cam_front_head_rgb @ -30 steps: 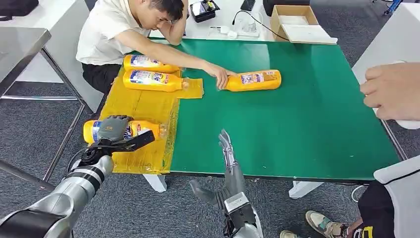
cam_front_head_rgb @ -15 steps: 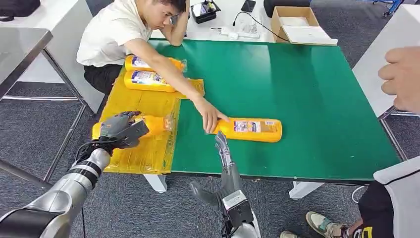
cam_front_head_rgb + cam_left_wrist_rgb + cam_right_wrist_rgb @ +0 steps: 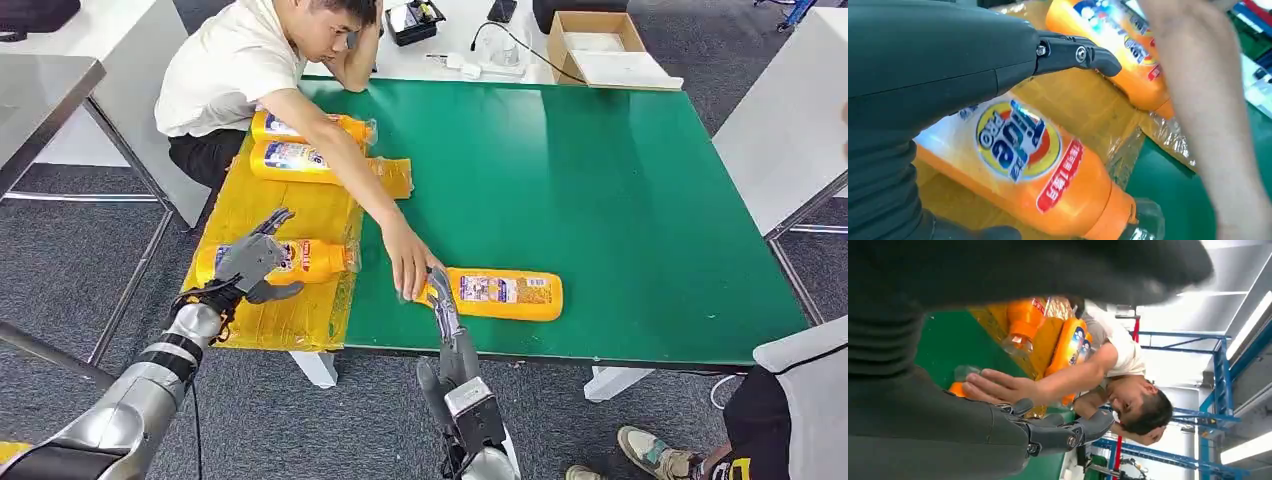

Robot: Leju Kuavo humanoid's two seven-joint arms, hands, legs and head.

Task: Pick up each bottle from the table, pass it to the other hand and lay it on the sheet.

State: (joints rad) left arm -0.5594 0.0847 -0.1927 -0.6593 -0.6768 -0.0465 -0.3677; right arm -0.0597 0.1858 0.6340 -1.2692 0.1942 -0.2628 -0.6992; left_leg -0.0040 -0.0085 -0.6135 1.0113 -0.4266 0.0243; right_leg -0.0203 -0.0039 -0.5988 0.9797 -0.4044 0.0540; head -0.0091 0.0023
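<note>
1. Your left hand (image 3: 250,262) covers the base end of the bottle on the sheet (image 3: 300,258); contact between palm and bottle can't be told from the head view.
2. In the left wrist view the grey hand cover hides that bottle's base end, and the person's forearm (image 3: 1208,100) is blurred.
3. The person's hand (image 3: 408,262) hides the cap of the bottle on the table (image 3: 500,293).
4. Your right hand (image 3: 445,305) overlaps that bottle's neck; touching or just above, you can't tell.
5. The person's arm crosses the two far bottles (image 3: 300,160), hiding part of each.
6. The cardboard box (image 3: 600,45) is just below the top edge.
</note>
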